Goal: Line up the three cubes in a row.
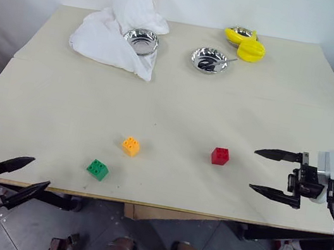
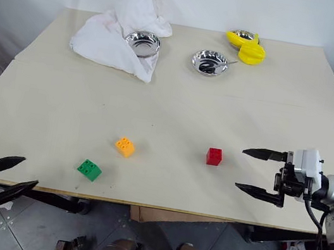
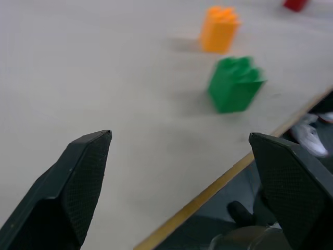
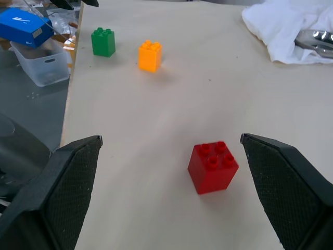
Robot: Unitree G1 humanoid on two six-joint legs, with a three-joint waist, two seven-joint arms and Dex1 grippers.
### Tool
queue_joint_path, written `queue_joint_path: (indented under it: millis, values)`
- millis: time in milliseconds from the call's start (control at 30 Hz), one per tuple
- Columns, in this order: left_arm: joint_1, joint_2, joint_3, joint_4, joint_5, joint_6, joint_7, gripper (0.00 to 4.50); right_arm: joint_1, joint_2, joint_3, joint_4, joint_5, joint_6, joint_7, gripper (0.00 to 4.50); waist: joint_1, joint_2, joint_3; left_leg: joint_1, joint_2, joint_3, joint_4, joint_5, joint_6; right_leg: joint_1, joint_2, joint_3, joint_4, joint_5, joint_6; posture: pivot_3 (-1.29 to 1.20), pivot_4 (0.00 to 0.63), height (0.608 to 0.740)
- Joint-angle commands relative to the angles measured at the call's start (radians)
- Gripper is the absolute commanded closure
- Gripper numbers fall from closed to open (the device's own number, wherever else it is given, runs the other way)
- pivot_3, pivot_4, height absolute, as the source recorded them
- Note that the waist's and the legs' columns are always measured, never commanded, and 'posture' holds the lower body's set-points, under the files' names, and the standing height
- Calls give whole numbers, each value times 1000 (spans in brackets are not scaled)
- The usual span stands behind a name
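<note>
Three studded cubes rest on the near half of the table [image 1: 170,106]. The green cube [image 1: 97,169] is closest to the front edge, the orange-yellow cube [image 1: 131,146] is just beyond it to the right, and the red cube [image 1: 219,155] stands apart further right. My right gripper [image 1: 275,174] hovers open to the right of the red cube, pointing at it, empty. My left gripper [image 1: 24,173] is open and empty, off the table's front left corner, just above table height. The left wrist view shows the green cube [image 3: 235,83] and orange-yellow cube [image 3: 219,28] ahead of it.
At the back of the table lie a white cloth [image 1: 121,34] with a steel bowl [image 1: 142,41] on it, a second steel bowl [image 1: 209,59], and a larger yellow object [image 1: 247,45] beside a third bowl. A blue box and a plastic bin [image 4: 36,57] sit beyond the table's front edge, toward the left.
</note>
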Motion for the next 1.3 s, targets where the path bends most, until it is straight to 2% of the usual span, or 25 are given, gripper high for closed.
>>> queue_joint_path:
  millis: [33, 133, 333, 533, 633, 867, 900, 1000, 1167, 1233, 1300]
  values:
    - [-26, -25, -51, -141, -27, 43, 69, 0, -5, 0, -10, -48, 17, 36, 41, 29, -1, 0, 0, 0, 1, 0, 0, 0, 0, 0, 0, 0, 0, 0, 0, 0, 150, 740]
    - [-64, -58, -99, -241, -61, 115, 158, 0, 0, 0, 0, -100, 28, 77, 41, 29, 0, 0, 0, 0, 2, 0, 0, -1, -1, 0, 1, 0, 0, 0, 0, 0, 150, 740]
    - [-108, -135, -295, -301, 112, 202, 386, 0, 29, 9, 21, -223, 41, 139, 28, 29, -1, 0, 0, 0, 3, 2, 0, -1, -1, -1, 2, -1, 0, 0, 0, 0, 150, 740]
    - [-132, -169, -374, -281, 207, 205, 471, 0, 37, 13, 12, -261, 43, 168, 8, 29, 11, 0, 0, 0, 3, 2, 1, -1, -1, -1, 3, -1, 0, 0, 0, 0, 150, 740]
    - [-138, -170, -367, -260, 220, 214, 492, 656, 40, 13, 8, -261, 38, 169, 4, 0, 21, 0, 0, 0, 3, 3, 1, -1, -1, -1, 3, -1, 0, 0, 0, 0, 150, 740]
    - [-125, -113, -345, -264, 175, 237, 416, 2887, 68, -2, -6, -246, 26, 167, 14, 0, 24, 0, 0, 0, 3, 3, 1, -1, -1, -1, 2, -1, 0, 0, 0, 0, 150, 740]
    - [-126, -102, -339, -262, 167, 234, 398, 3012, 73, -6, -9, -239, 23, 165, 16, 0, 23, 0, 0, 0, 3, 3, 1, -1, -1, -1, 2, -1, 0, 0, 0, 0, 150, 740]
    - [-133, -81, -322, -254, 146, 215, 354, 3010, 84, -14, -20, -222, 15, 155, 23, 0, 23, 0, 0, 0, 3, 3, 1, -1, -1, -1, 2, -1, 0, 0, 0, 0, 150, 740]
    - [-293, 66, -259, -232, -29, 213, 80, 3010, 100, -34, -65, -168, -3, 132, 24, 0, 29, 0, 0, -1, 4, 1, 3, -1, -2, -1, 2, -2, 0, 1, -1, 0, 150, 740]
    - [-473, 127, -346, -167, -9, 238, 10, 3010, 119, -46, -87, -152, -10, 118, 36, 0, 31, 0, 0, 0, 4, 0, 3, -1, -2, 0, 2, -2, -1, 2, -3, 0, 150, 740]
    - [-693, 147, -472, -80, 48, 245, -60, 3010, 136, -65, -112, -132, -17, 105, 47, 0, 36, 0, 0, -1, 3, 0, 5, -1, -2, 1, 2, -4, -1, 2, -3, 0, 150, 740]
